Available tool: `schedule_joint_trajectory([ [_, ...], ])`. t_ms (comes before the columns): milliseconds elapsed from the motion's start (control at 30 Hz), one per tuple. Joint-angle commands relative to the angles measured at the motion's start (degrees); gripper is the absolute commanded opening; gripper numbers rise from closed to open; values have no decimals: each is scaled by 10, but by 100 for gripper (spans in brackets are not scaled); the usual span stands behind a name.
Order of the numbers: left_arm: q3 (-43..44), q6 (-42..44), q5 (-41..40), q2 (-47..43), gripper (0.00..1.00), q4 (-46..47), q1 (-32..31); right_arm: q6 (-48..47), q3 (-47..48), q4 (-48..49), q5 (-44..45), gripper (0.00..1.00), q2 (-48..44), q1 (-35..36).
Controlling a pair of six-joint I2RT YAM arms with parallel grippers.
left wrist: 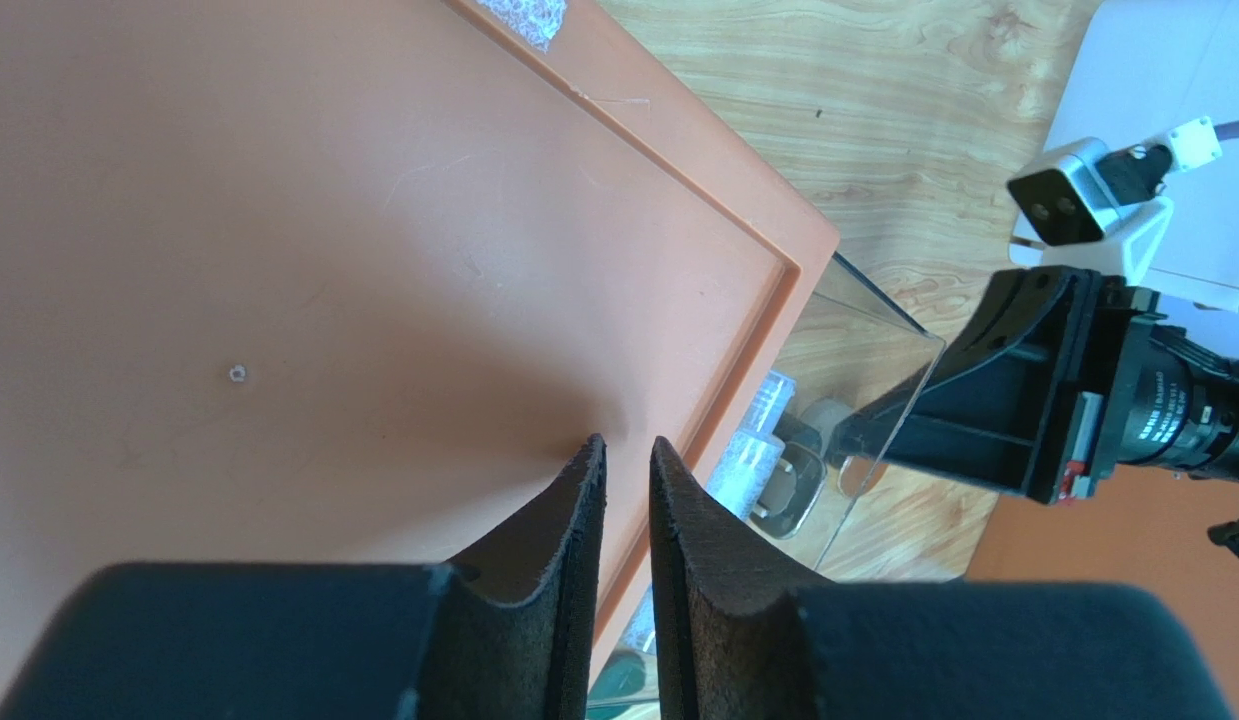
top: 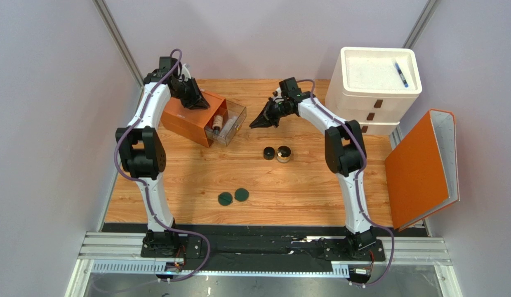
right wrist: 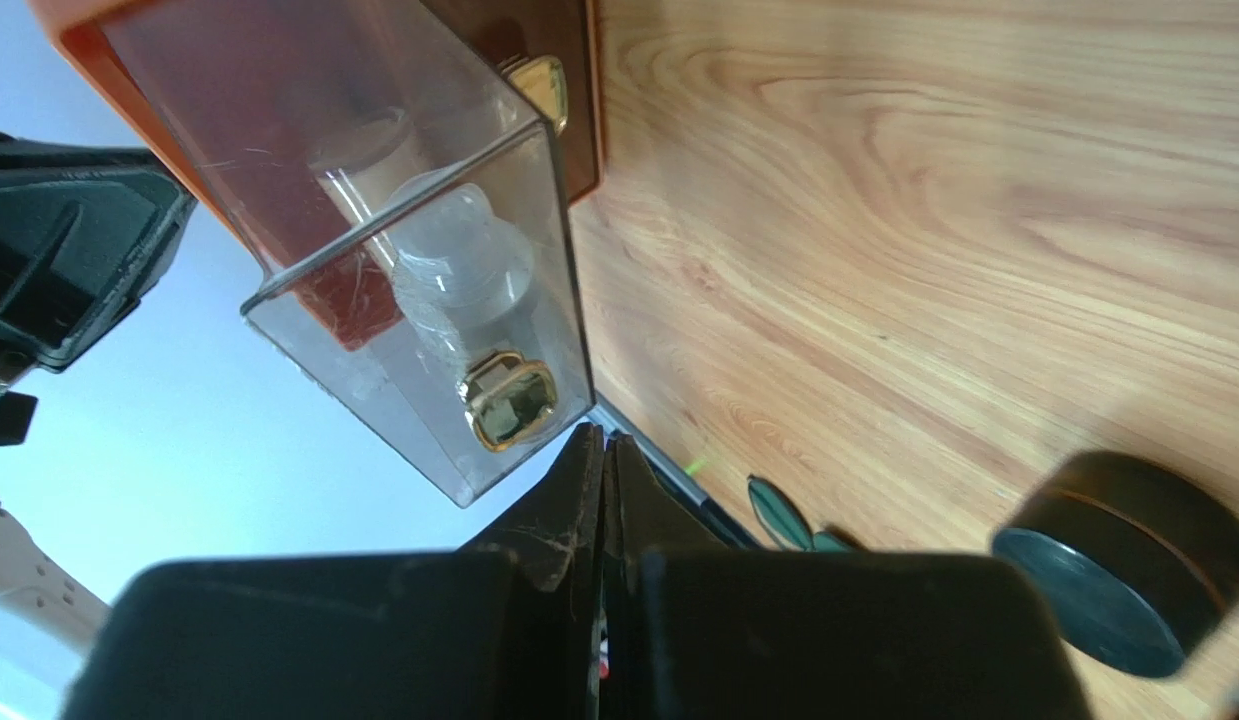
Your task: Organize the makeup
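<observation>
The orange drawer box (top: 188, 117) stands at the back left with its clear drawer (top: 229, 124) pulled out; beige bottles (top: 218, 122) lie inside, also seen in the right wrist view (right wrist: 460, 263). My left gripper (top: 199, 102) rests on the box top (left wrist: 355, 270), jaws almost together and empty (left wrist: 628, 446). My right gripper (top: 258, 122) is shut and empty just in front of the drawer's gold handle (right wrist: 510, 402). The black cap (top: 269, 153) and tan jar (top: 283, 153) stand side by side mid-table. Two dark-green discs (top: 233, 197) lie nearer the front.
A white drawer unit (top: 374, 86) stands at the back right with a blue pen (top: 401, 73) on top. An open orange binder (top: 425, 167) leans at the right edge. Grey walls close in both sides.
</observation>
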Motion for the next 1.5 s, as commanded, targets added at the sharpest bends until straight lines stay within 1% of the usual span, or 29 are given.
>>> schedule_joint_trajectory([
  [0,17,9,-15,17,24,-23,1,-4,91,-14,-51,0,32,23],
  [67,22,10,-13,18,24,-25,1,18,116,-7,-62,0,52,33],
  [100,23,10,-13,18,24,-25,1,26,149,-2,-65,0,70,43],
  [233,25,9,-9,17,24,-25,1,58,231,-6,-73,0,123,66],
  [333,23,8,-5,17,24,-22,1,104,252,25,-71,0,151,85],
  [367,24,8,-5,17,24,-22,1,132,258,47,-73,0,161,89],
  [467,26,7,-3,17,24,-20,1,159,303,49,-73,0,198,108],
  [533,26,9,-2,16,24,-21,1,172,314,52,-72,0,209,112],
  [600,28,10,-1,13,24,-24,1,204,313,84,-63,0,220,116],
  [800,28,12,-3,10,24,-29,1,236,320,140,-48,0,224,116],
  [900,26,13,-5,10,24,-31,1,229,312,158,-44,0,214,111],
  [1000,25,13,-6,10,24,-31,1,214,269,180,-41,0,181,98],
  [1167,23,11,-9,11,24,-29,1,171,152,183,-51,0,115,78],
  [1267,21,9,-11,11,24,-27,1,163,93,184,-55,0,97,67],
  [1367,19,8,-10,12,24,-26,1,161,74,181,-59,0,101,66],
  [1433,16,9,-10,11,24,-26,1,164,82,178,-60,0,113,66],
  [1467,15,10,-11,11,24,-26,1,168,87,176,-62,5,119,67],
])
